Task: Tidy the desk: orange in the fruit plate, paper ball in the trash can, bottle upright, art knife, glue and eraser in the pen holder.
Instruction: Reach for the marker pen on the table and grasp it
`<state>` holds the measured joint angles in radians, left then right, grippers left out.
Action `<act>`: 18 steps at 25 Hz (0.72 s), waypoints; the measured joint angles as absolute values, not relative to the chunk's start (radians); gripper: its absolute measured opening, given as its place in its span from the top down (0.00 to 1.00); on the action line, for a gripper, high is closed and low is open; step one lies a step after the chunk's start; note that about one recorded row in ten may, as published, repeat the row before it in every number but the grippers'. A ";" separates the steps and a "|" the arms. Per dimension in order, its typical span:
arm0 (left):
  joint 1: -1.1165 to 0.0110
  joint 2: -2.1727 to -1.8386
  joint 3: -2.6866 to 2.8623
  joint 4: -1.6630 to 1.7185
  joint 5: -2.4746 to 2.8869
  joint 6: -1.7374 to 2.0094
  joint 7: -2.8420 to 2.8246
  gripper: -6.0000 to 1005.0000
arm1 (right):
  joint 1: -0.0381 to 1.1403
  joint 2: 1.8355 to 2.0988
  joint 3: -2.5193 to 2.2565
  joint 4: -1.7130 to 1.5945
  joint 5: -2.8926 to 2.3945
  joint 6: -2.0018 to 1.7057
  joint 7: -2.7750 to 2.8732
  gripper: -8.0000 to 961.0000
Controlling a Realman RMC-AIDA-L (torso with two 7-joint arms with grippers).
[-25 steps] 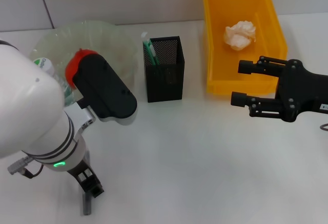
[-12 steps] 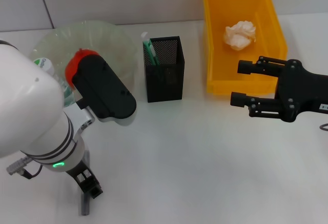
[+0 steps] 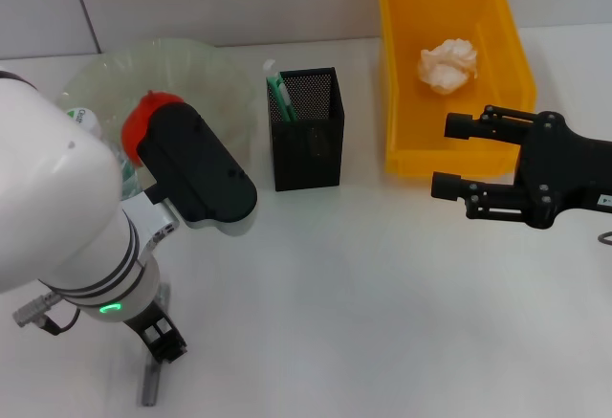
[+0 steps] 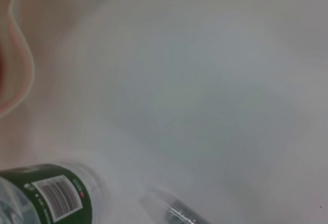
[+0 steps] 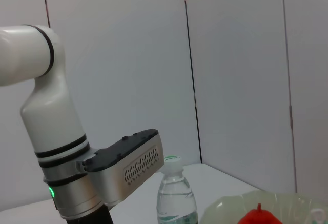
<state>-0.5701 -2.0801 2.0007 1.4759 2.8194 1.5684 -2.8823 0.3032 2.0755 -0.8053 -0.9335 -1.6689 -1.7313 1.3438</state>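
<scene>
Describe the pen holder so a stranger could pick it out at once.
Start at the big yellow bin holding the paper ball at the back right of the white desk. Just left of it stands the pen holder, right of the clear fruit plate: the only black mesh box.

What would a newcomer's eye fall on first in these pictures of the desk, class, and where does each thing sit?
Probably the bright yellow trash can at the far right, with the white paper ball inside it. Next, the bulky white left arm filling the near left, its end effector low over a grey tool. The black right end effector hangs open in front of the bin.
</scene>
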 joint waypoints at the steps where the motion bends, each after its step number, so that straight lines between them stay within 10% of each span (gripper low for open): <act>1: -0.571 -2.080 2.001 1.475 2.819 1.569 -2.882 0.38 | 0.304 2.075 -0.805 -0.934 -1.669 -1.731 1.344 0.21; 18: -0.585 -2.080 1.988 1.437 2.816 1.581 -2.882 0.49 | 0.307 2.075 -0.805 -0.939 -1.669 -1.728 1.344 0.21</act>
